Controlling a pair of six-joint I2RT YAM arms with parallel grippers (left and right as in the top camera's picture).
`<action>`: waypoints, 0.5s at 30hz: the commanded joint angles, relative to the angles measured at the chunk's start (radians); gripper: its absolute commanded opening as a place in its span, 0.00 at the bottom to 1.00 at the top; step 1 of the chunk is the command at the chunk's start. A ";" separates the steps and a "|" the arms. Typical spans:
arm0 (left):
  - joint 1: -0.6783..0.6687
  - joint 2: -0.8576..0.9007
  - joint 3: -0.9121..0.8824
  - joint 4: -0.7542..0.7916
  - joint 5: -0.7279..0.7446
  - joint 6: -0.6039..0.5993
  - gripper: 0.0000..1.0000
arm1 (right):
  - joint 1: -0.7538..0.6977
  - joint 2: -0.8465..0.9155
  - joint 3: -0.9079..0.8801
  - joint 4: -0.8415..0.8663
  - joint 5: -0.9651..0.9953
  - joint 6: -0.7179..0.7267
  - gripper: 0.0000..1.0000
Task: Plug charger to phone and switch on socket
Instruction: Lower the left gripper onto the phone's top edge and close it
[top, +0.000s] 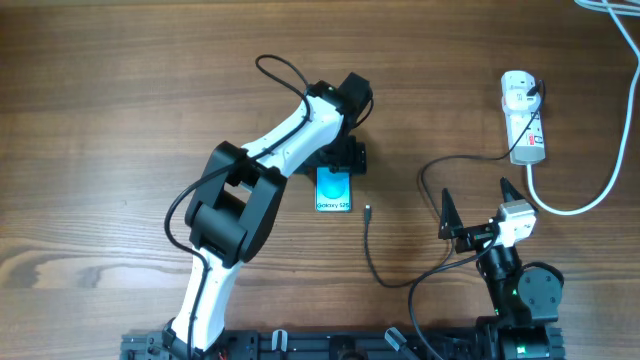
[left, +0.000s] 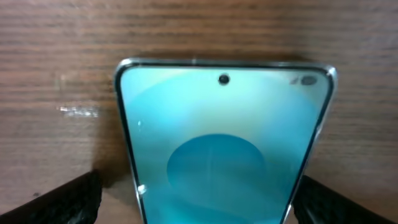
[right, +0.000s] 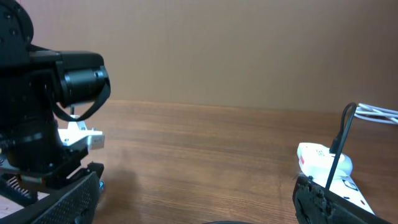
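Note:
The phone (top: 334, 190) lies flat on the wooden table, cyan screen up. My left gripper (top: 340, 160) is open and straddles its far end. In the left wrist view the phone (left: 217, 137) sits between the fingers (left: 205, 202), with a gap on the left side. The charger's black cable (top: 368, 240) curls across the table, and its connector tip (top: 368, 210) lies just right of the phone. The white socket (top: 523, 118) lies at the far right with an adapter plugged in; it also shows in the right wrist view (right: 323, 165). My right gripper (top: 477, 205) (right: 199, 199) is open and empty, between the cable and the socket.
A thick white cord (top: 590, 200) loops from the socket off the right edge. The left arm (top: 240, 200) stretches diagonally across the table's middle. The right arm's base (top: 520, 290) stands at the front right.

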 joint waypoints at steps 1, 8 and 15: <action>-0.003 0.017 -0.048 0.045 0.052 -0.002 1.00 | 0.005 -0.008 0.000 0.006 0.010 -0.008 1.00; -0.003 0.017 -0.053 0.052 0.104 0.006 1.00 | 0.005 -0.008 0.000 0.006 0.010 -0.008 1.00; -0.023 0.017 -0.057 0.048 0.104 0.001 1.00 | 0.005 -0.008 0.000 0.006 0.010 -0.008 1.00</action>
